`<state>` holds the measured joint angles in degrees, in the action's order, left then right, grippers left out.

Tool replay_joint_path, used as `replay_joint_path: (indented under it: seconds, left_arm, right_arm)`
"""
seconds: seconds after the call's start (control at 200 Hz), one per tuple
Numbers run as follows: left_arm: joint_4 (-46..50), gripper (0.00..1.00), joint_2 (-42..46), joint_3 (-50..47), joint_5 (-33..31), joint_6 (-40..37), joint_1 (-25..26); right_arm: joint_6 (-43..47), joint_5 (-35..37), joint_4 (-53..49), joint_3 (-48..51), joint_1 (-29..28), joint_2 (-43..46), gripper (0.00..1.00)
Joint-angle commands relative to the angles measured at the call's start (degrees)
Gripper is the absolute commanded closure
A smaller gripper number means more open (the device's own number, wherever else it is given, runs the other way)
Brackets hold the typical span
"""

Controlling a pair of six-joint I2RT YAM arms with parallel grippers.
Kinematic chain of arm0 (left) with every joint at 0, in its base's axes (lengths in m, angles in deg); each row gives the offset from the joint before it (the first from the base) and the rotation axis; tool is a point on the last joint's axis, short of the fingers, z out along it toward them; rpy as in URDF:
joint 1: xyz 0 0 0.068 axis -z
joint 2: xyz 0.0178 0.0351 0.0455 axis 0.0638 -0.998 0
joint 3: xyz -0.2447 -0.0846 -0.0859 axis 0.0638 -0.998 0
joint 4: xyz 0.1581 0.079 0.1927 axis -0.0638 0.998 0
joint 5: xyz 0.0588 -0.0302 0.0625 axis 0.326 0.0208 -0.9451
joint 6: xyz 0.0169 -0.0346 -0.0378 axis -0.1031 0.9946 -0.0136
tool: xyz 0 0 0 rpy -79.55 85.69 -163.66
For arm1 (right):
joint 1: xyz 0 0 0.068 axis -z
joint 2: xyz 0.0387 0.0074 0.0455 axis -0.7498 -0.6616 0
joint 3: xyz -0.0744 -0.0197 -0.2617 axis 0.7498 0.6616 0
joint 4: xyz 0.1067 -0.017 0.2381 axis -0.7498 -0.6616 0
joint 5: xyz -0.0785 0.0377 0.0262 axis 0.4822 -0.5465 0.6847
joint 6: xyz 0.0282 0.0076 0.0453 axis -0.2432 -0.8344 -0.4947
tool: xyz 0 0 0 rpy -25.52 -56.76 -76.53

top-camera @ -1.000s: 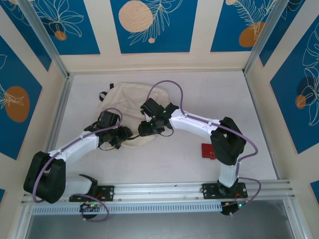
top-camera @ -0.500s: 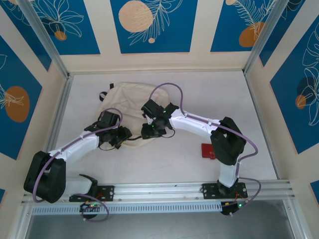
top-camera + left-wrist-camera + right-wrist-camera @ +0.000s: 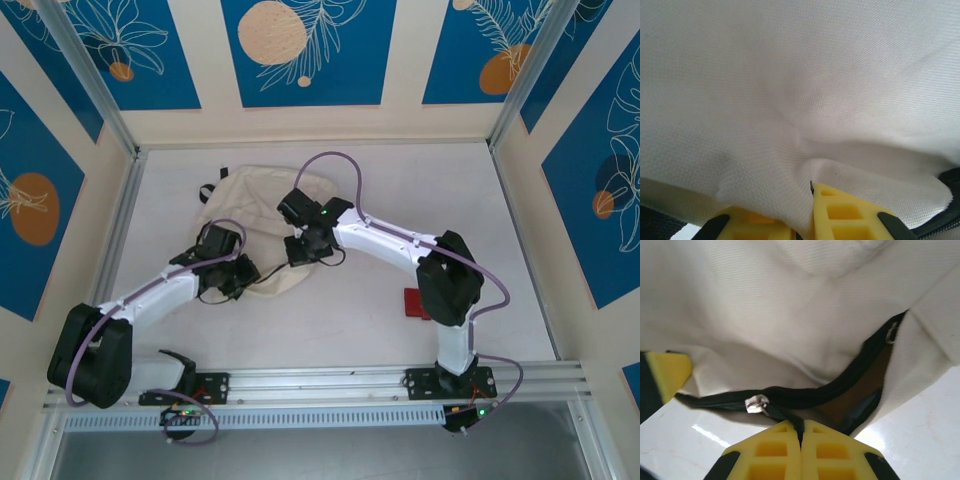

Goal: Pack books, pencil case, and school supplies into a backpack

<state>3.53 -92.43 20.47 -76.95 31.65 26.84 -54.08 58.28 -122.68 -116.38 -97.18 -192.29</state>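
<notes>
The cream-white backpack (image 3: 258, 205) lies flat at the back left of the table. My left gripper (image 3: 243, 276) is at its near edge, and its yellow fingers (image 3: 850, 212) are shut on a fold of the white fabric (image 3: 790, 150). My right gripper (image 3: 801, 437) is shut on the black zipper pull (image 3: 785, 416), just behind the silver slider (image 3: 756, 404). The black zipper (image 3: 840, 382) gapes, and a flat brown surface (image 3: 867, 385) shows inside; I cannot tell whether it is a book. The books are otherwise hidden. The dark-red pencil case (image 3: 414, 303) lies on the table beside the right arm.
Black straps (image 3: 207, 190) stick out at the backpack's far left. Walls with metal posts close in the white table (image 3: 330, 330) on three sides, and a metal rail (image 3: 330, 380) runs along the near edge. A yellow finger of the left gripper (image 3: 665, 372) shows in the right wrist view.
Both grippers have closed, the left on the fabric and the right on the zipper pull. The right wrist has shifted slightly up and to the left over the backpack.
</notes>
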Motion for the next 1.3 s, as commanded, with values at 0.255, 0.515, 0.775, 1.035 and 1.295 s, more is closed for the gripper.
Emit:
replay_joint_path:
  seconds: [0.255,0.515,0.775,1.035,1.295]
  left_arm:
    - [6.83,0.88,1.56,-4.18,-5.74,-1.29,0.38]
    - [7.16,0.88,2.77,-3.75,-5.73,-1.41,0.38]
    - [8.12,0.71,3.40,-0.97,-3.63,-3.36,0.38]
    - [14.86,0.26,6.65,7.84,0.24,-8.63,0.29]
    - [18.49,0.15,6.06,14.31,-2.71,-11.86,0.10]
  right_arm:
    - [0.73,13.47,-8.70,-6.96,4.81,-4.80,0.99]
    - [-4.96,24.73,-14.75,-14.01,6.40,-9.34,1.00]
    - [-1.60,14.49,-10.08,-9.61,6.23,-4.20,1.00]
    - [-0.83,8.49,-6.41,5.83,9.14,6.68,1.00]
    - [0.69,4.94,-1.66,20.77,18.49,15.96,1.00]
